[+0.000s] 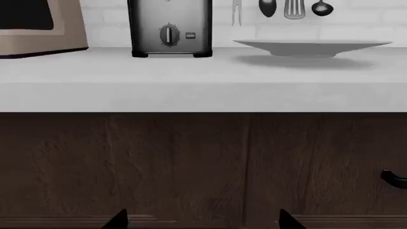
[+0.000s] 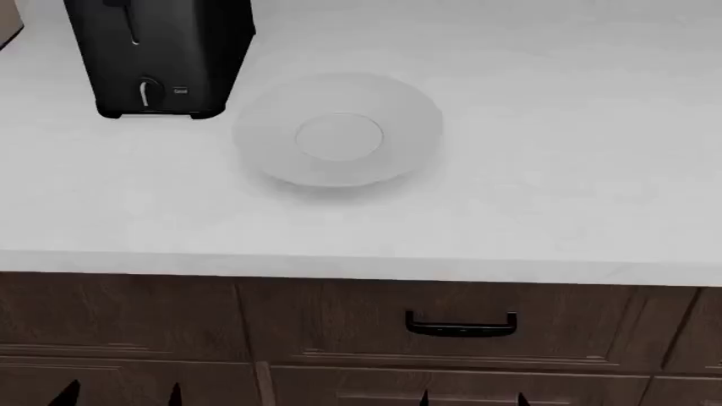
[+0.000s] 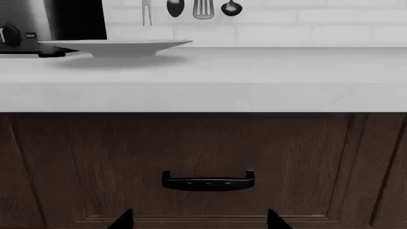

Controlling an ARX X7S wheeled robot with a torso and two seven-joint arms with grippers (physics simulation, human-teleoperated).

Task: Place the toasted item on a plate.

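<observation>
The round white-grey plate (image 2: 338,128) lies on the white counter, just right of a black toaster (image 2: 158,55). It also shows edge-on in the left wrist view (image 1: 311,46) and the right wrist view (image 3: 114,46). The bread slice is not visible; the toaster's top is out of view. My left gripper (image 2: 118,396) and right gripper (image 2: 472,397) hang low in front of the dark cabinet, below the counter edge. Both have their fingertips wide apart and hold nothing; the same spread tips show for the left gripper (image 1: 200,220) and the right gripper (image 3: 200,219) in the wrist views.
A drawer with a black handle (image 2: 461,326) sits under the counter edge, facing the right gripper (image 3: 208,181). Utensils (image 1: 292,8) hang on the tiled back wall. A beige appliance (image 1: 38,26) stands left of the toaster (image 1: 170,27).
</observation>
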